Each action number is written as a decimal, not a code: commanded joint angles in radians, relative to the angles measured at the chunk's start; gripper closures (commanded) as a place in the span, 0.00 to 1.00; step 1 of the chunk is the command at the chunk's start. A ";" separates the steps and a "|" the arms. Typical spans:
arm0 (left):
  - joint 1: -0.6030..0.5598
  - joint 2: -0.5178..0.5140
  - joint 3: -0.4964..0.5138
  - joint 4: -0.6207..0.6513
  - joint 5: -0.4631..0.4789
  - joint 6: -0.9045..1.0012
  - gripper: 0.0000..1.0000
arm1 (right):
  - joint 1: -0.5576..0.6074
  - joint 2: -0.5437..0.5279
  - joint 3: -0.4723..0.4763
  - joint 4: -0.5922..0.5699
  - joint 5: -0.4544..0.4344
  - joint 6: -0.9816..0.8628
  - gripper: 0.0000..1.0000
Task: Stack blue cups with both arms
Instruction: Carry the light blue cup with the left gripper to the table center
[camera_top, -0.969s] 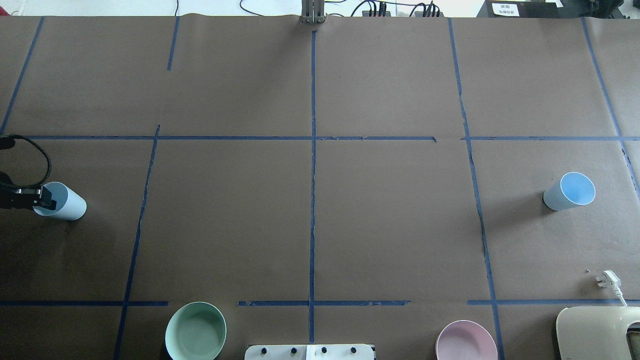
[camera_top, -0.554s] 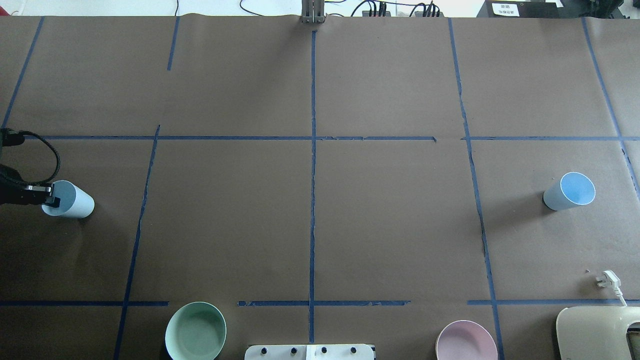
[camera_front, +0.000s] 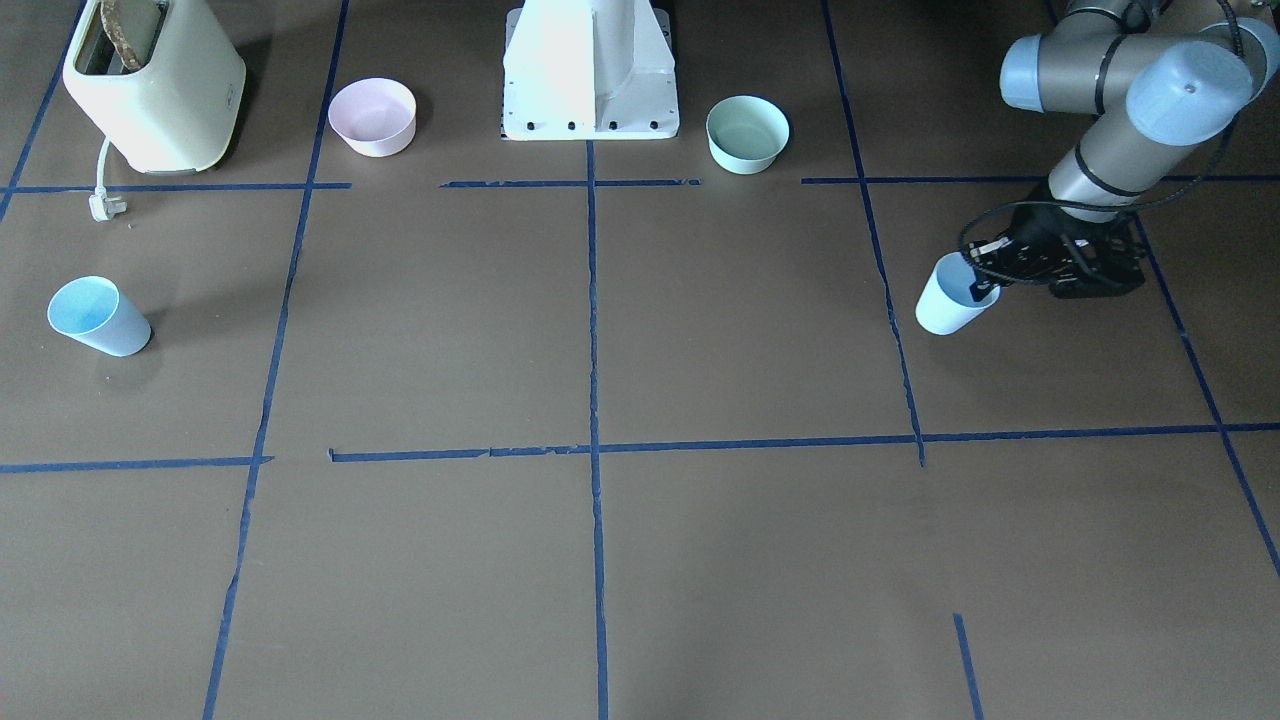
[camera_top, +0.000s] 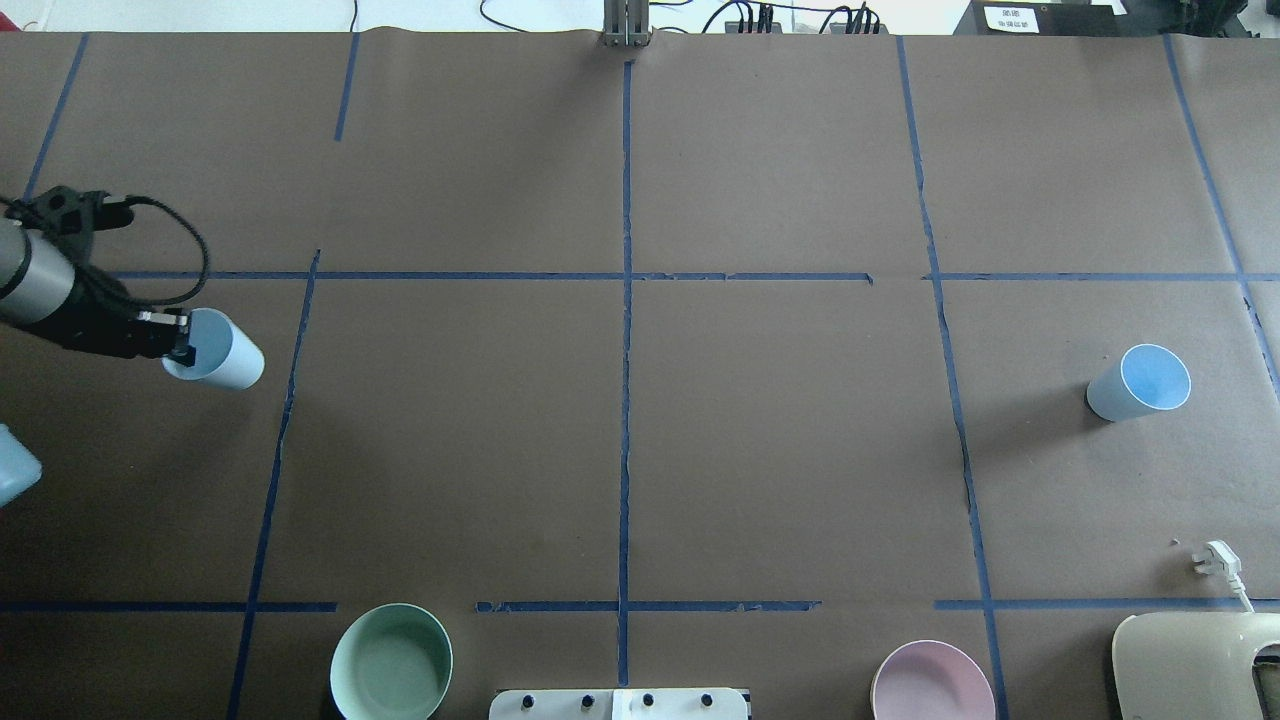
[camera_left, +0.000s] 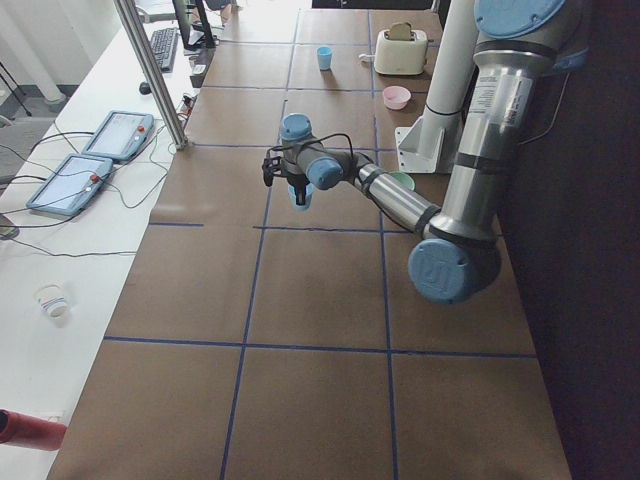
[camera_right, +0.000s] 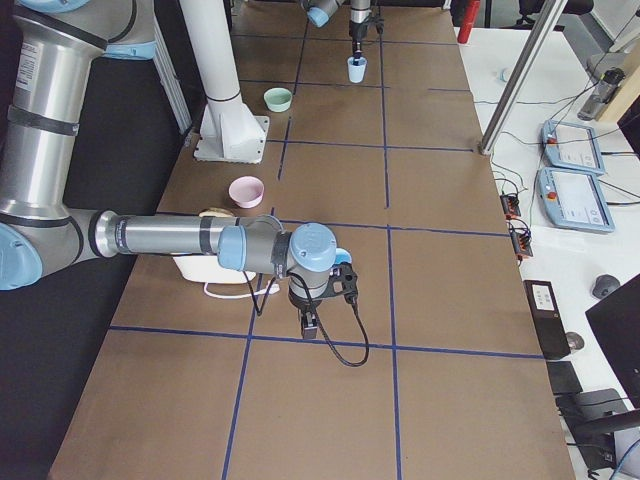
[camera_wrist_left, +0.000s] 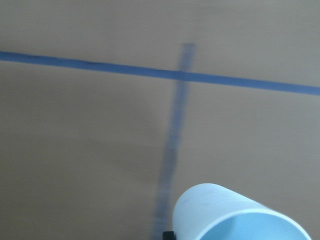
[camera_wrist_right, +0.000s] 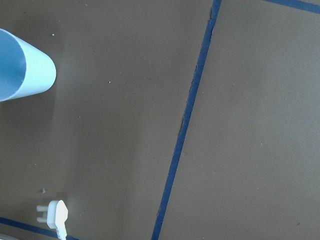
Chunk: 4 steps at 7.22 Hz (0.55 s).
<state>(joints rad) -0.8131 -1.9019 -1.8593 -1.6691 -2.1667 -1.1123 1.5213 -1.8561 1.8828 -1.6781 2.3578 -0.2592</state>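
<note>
One blue cup (camera_top: 222, 353) hangs tilted from my left gripper (camera_top: 183, 350), which is shut on its rim and holds it just above the table at the left. It also shows in the front view (camera_front: 948, 300) and low in the left wrist view (camera_wrist_left: 235, 217). The other blue cup (camera_top: 1140, 382) stands free on the table at the far right, and shows at the left edge of the right wrist view (camera_wrist_right: 22, 67). My right gripper (camera_right: 308, 322) shows only in the exterior right view, near that cup. I cannot tell whether it is open or shut.
A mint-green bowl (camera_top: 391, 660) and a pink bowl (camera_top: 932, 683) sit near the robot's edge, on either side of the white pedestal (camera_front: 590, 70). A cream toaster (camera_top: 1195, 665) with its white plug (camera_top: 1215, 555) stands at the near right. Blue tape lines grid the brown table.
My left gripper has carried its blue cup to the right and farther from the robot. More of the left arm now shows. The right cup has not moved.
</note>
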 joint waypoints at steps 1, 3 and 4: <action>0.160 -0.268 0.084 0.092 0.103 -0.206 1.00 | -0.001 0.001 -0.001 0.000 0.000 0.000 0.00; 0.267 -0.454 0.256 0.078 0.212 -0.308 1.00 | -0.001 0.001 -0.002 -0.002 0.000 0.000 0.00; 0.279 -0.466 0.288 0.043 0.238 -0.310 1.00 | -0.001 0.001 -0.005 -0.002 0.000 0.000 0.00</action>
<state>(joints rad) -0.5681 -2.3191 -1.6307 -1.5981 -1.9743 -1.4021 1.5202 -1.8546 1.8802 -1.6792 2.3581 -0.2592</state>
